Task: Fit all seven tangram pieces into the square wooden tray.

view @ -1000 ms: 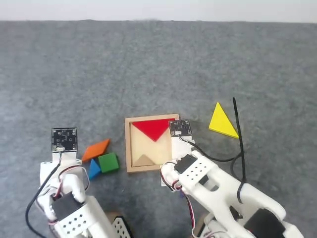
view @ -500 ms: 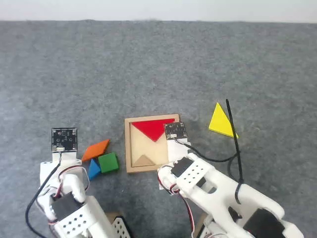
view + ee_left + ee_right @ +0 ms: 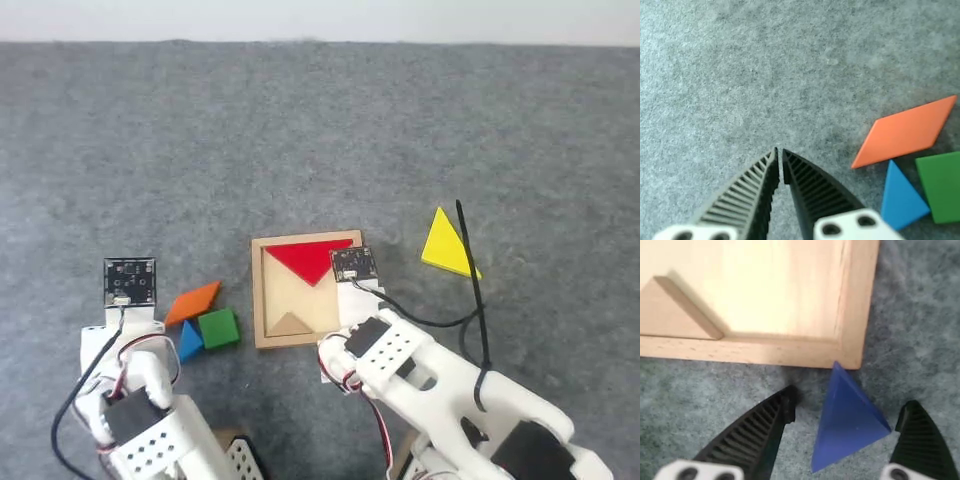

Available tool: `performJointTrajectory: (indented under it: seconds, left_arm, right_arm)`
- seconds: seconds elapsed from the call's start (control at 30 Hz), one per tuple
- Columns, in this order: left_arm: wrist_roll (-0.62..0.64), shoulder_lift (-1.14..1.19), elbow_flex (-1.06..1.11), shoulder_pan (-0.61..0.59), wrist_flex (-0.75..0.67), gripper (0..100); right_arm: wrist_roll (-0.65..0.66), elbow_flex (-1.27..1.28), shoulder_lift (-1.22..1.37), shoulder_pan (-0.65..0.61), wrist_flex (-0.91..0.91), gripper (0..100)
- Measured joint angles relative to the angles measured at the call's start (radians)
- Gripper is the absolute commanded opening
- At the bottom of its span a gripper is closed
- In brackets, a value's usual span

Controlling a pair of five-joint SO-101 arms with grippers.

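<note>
Over the last second the right arm (image 3: 430, 375) shifts slightly toward the wooden tray's (image 3: 258, 300) near right corner; no movement in the final half second. The pieces are unchanged.

Right gripper (image 3: 849, 410): jaws wide apart, one on each side of the dark blue triangle (image 3: 847, 420), neither visibly touching it. The piece lies flat on the grey mat (image 3: 400, 130) just outside the tray's corner, its tip at or almost at the rim; contact cannot be told.

Left gripper (image 3: 779, 152): fingers pressed together on nothing, over bare mat near the orange parallelogram (image 3: 905, 131), the light blue triangle (image 3: 901, 197) and the green square (image 3: 941, 185).

In the tray: red triangle (image 3: 305, 258) at the far side, plain wood triangle (image 3: 290, 323) at the near left corner. Yellow triangle (image 3: 446, 245) sits well off to the right.

Step in hand, as judged: pre-grasp on the dark blue triangle; two of seven pieces placed. Next move probably calls for closing squarely on its slanted edges, since a skewed pinch could squirt it out, then lifting clear of the rim before carrying it inward.
</note>
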Motion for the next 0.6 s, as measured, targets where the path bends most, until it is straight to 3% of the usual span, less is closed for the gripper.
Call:
performJointTrajectory:
  seconds: [0.6]
  left_arm:
    - [0.0, 0.0, 0.0, 0.0, 0.0, 1]
  right_arm:
    - [0.012, -0.008, 0.0, -0.009, 0.02, 31.8]
